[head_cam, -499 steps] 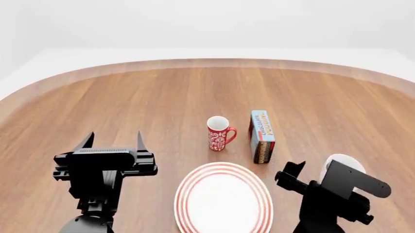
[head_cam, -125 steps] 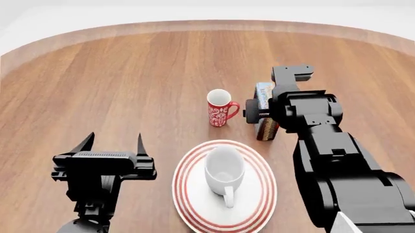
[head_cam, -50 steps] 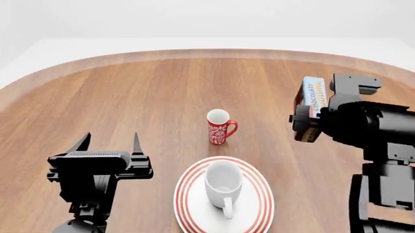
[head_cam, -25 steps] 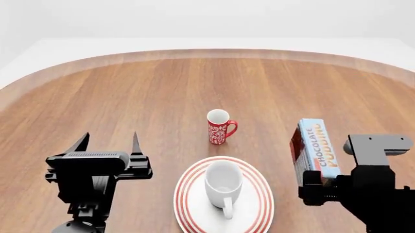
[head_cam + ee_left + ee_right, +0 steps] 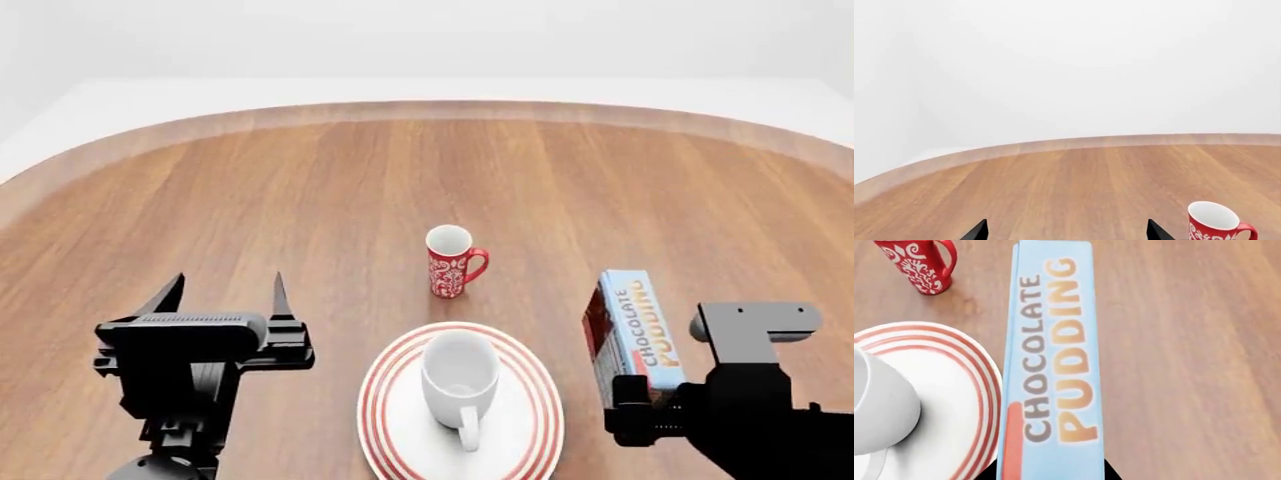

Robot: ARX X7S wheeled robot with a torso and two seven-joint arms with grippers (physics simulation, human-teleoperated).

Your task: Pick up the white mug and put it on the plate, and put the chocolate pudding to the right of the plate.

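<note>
The white mug (image 5: 459, 372) stands upright on the red-ringed plate (image 5: 531, 372), handle toward me; both also show in the right wrist view, the mug (image 5: 877, 407) on the plate (image 5: 967, 390). My right gripper (image 5: 638, 405) is shut on the chocolate pudding carton (image 5: 633, 332), held just right of the plate, light blue lettered face up. In the right wrist view the carton (image 5: 1053, 365) fills the middle between the jaws, beside the plate's rim. I cannot tell whether it touches the table. My left gripper (image 5: 224, 295) is open and empty, left of the plate.
A red patterned mug (image 5: 451, 262) stands beyond the plate; it also shows in the left wrist view (image 5: 1214, 224) and the right wrist view (image 5: 915, 262). The wooden table (image 5: 334, 200) has a rounded far edge.
My right gripper has carried the carton from beside the red mug toward me, to just right of the plate. The left arm has not moved.
</note>
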